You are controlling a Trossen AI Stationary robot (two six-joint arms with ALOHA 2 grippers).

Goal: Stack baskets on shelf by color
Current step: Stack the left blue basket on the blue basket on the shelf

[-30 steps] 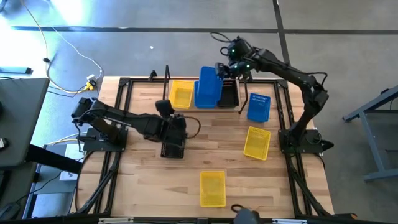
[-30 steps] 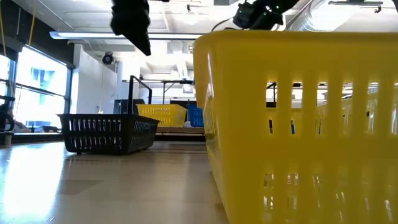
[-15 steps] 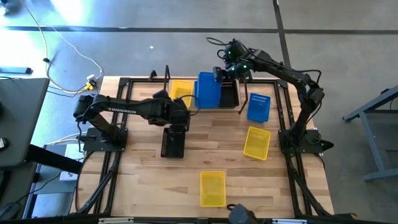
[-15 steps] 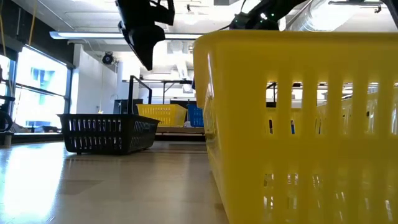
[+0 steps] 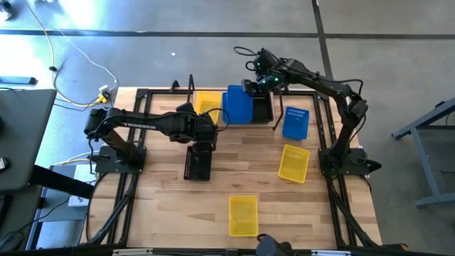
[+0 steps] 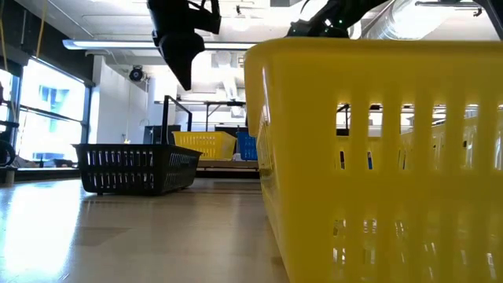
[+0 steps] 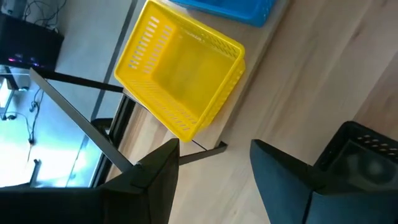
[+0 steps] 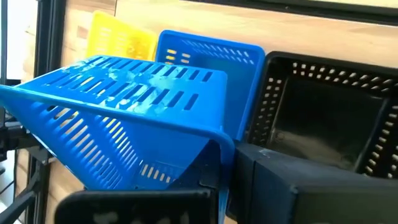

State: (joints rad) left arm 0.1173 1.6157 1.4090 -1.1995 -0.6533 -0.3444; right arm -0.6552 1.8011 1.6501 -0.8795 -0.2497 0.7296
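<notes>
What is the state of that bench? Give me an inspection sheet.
Surface: wooden table, bare between baskets.
Job's things: shelf holds shelf yellow basket, shelf blue basket, shelf black basket; loose black basket, loose blue basket, two loose yellow baskets.
Clutter: nothing seen.
Grippers: left gripper open, empty; right gripper shut on tilted blue basket over shelf.
Cables: floor cable.
Surroundings: grey floor.

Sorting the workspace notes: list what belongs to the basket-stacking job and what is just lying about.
Job:
- shelf
- yellow baskets
- blue baskets
- black baskets
- right gripper, gripping a blue basket
- left gripper, empty

Lying about:
- yellow cable on the floor
</notes>
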